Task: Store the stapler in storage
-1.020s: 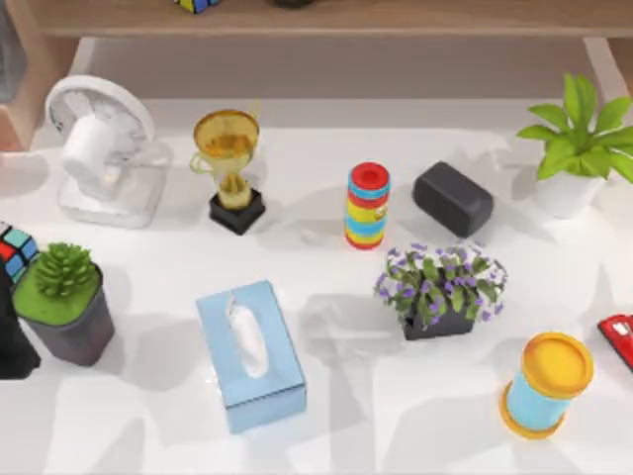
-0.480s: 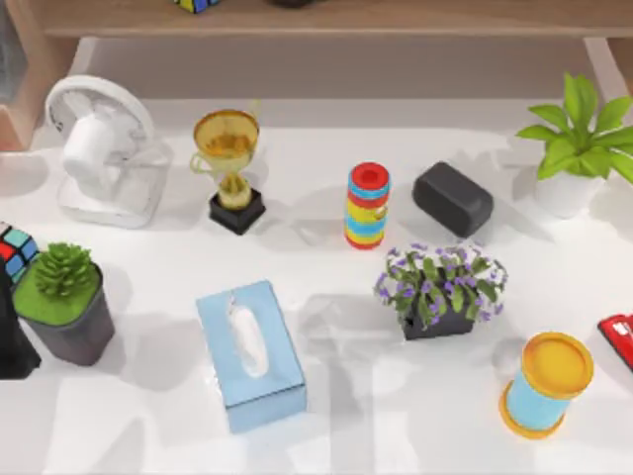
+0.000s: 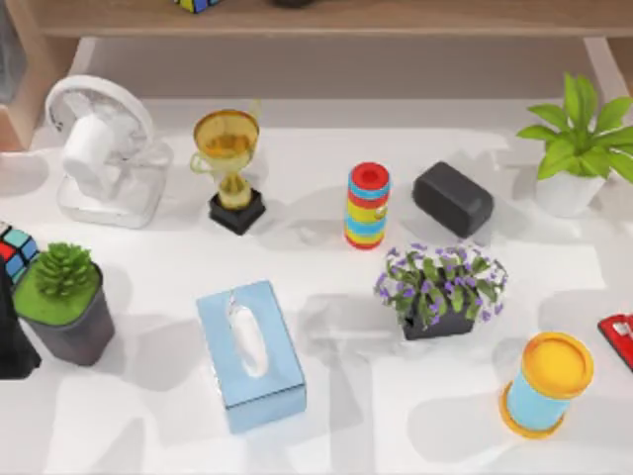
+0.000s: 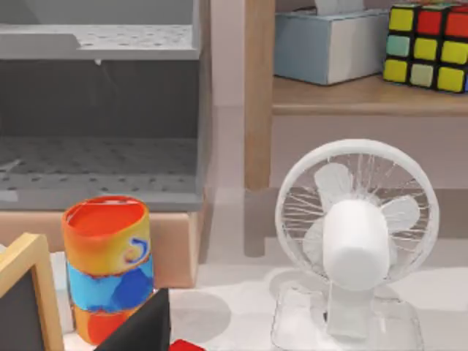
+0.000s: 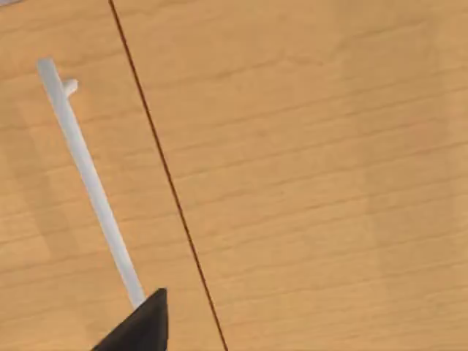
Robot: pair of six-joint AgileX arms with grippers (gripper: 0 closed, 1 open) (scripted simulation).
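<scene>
**Stapler waits at the table's right edge, untouched**

The stapler (image 3: pixel 619 339) lies at the far right edge of the table (image 3: pixel 326 435), cut off by the top view's border, near the blue-and-yellow cylinder (image 3: pixel 544 384) and apart from it; only a glossy red end with dark trim shows. The right wrist view faces a wooden cabinet front (image 5: pixel 307 168) with a pale bar handle (image 5: pixel 89 179), and a dark tip of the right gripper (image 5: pixel 139 325) pokes in at the edge; whether that claw is spread or pressed together I cannot tell. The left wrist view looks past a white fan (image 4: pixel 356 234) toward a shelf, with a dark corner of the left gripper (image 4: pixel 142 329) at the edge; again I cannot tell how its claw stands.

By my judgement the stapler is rigid, light and fairly slick on its glossy shell; a pinch across its narrow sides near mid-length should hold best; a grip at one end may let it swing or slide out.
</scene>
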